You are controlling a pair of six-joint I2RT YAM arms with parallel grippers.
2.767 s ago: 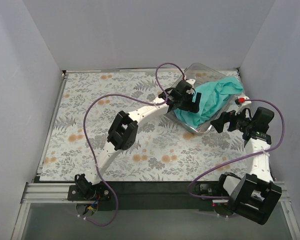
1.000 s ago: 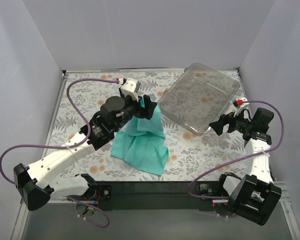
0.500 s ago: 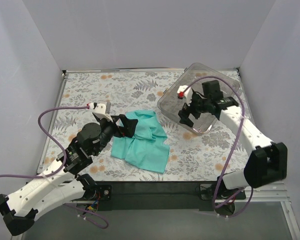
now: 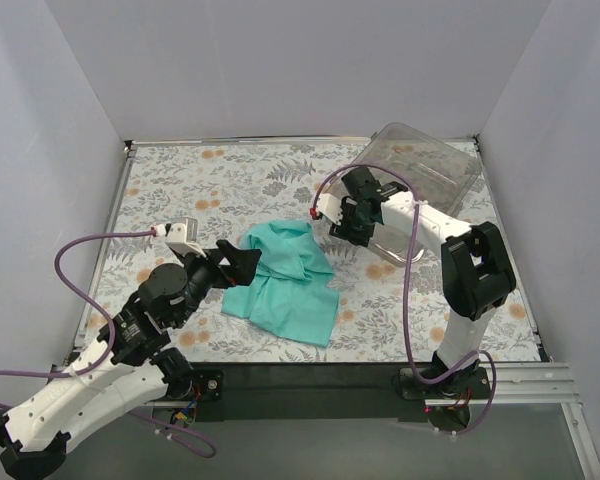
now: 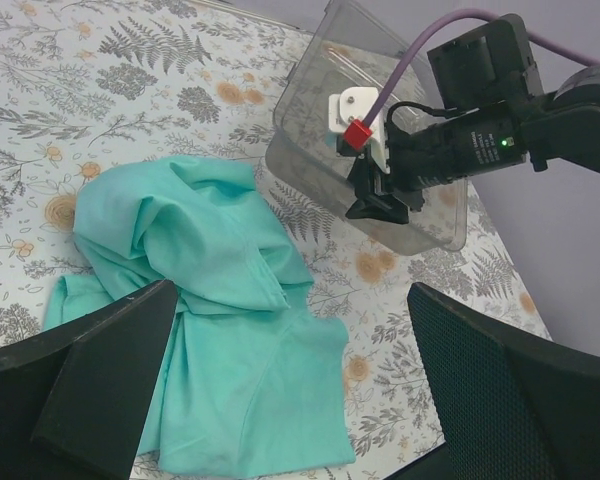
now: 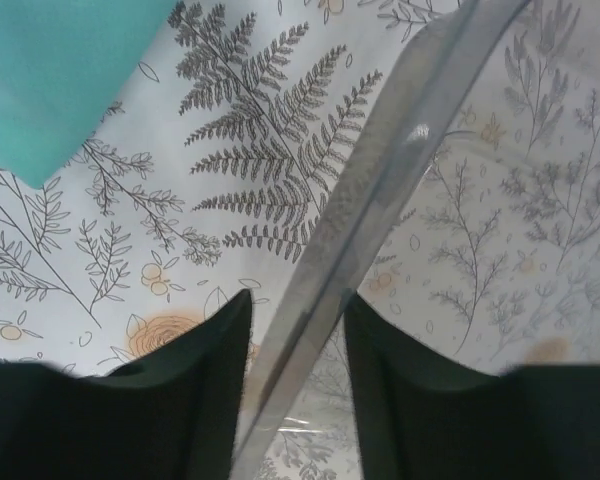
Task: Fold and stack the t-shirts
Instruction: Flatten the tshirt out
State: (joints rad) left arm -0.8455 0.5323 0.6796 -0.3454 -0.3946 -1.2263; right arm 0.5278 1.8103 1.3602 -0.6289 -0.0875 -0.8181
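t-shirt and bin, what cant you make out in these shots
t-shirt: sleeves and neck opening lost in its own crumpled folds, top and left wrist views.
t-shirt, right wrist view: only a corner shows, cut off by the top-left edge.
right gripper: fingers sit either side of the bin wall, but whether they pinch it is unclear.
left wrist view: the left gripper covers the t-shirt's near-left edge.

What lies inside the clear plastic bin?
Nothing shows inside the clear plastic bin; only the floral table cover is seen through its walls. The right gripper is closing on its rim, and that arm covers a small part of the inside.
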